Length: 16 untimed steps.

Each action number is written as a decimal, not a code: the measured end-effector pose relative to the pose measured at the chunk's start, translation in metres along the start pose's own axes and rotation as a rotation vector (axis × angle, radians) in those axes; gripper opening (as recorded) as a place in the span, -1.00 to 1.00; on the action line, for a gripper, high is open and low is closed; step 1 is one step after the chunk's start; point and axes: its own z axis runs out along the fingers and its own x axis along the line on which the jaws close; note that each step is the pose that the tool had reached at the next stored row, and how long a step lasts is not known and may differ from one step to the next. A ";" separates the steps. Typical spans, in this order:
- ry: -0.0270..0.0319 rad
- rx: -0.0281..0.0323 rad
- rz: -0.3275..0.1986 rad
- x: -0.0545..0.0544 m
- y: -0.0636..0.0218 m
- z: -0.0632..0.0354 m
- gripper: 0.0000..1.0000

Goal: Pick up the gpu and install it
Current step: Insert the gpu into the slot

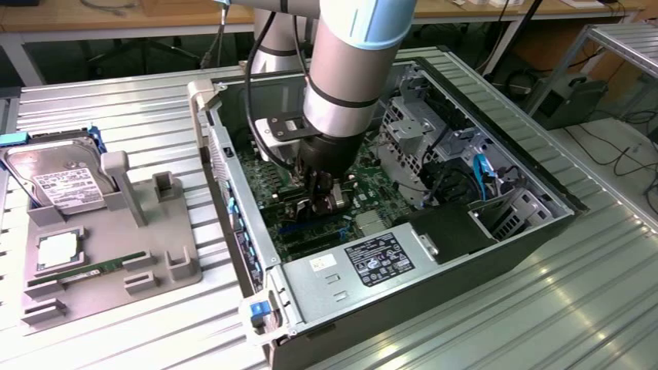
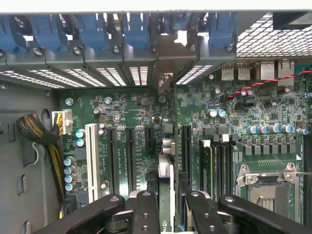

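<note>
My gripper (image 1: 323, 199) is down inside the open computer case (image 1: 535, 193), just above the green motherboard (image 1: 365, 189). In the wrist view the gripper (image 2: 168, 207) is shut on the gpu (image 2: 166, 163), a slim card seen edge-on between the black fingers (image 2: 145, 212). The card stands upright over the motherboard (image 2: 141, 105), in line with the long black expansion slots (image 2: 130, 158). Its silvery bracket end (image 2: 167, 53) reaches the case's rear wall among the blue slot latches (image 2: 136, 29). Whether its lower edge sits in a slot is hidden.
A grey parts tray (image 1: 165, 254) at the exterior view's left holds a silver hard drive (image 1: 62, 181), a processor chip (image 1: 62, 250) and a green memory stick (image 1: 98, 270). Inside the case are the power supply (image 1: 381, 258), drive cage (image 1: 411, 127), a cable bundle (image 2: 39, 134) and the processor socket (image 2: 268, 187).
</note>
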 end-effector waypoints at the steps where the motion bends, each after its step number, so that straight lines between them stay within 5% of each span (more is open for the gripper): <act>1: 0.0002 0.0001 0.001 0.000 0.0000 0.0000 -0.47; 16: 0.0012 0.0004 0.002 0.002 -0.0001 -0.0037 -0.47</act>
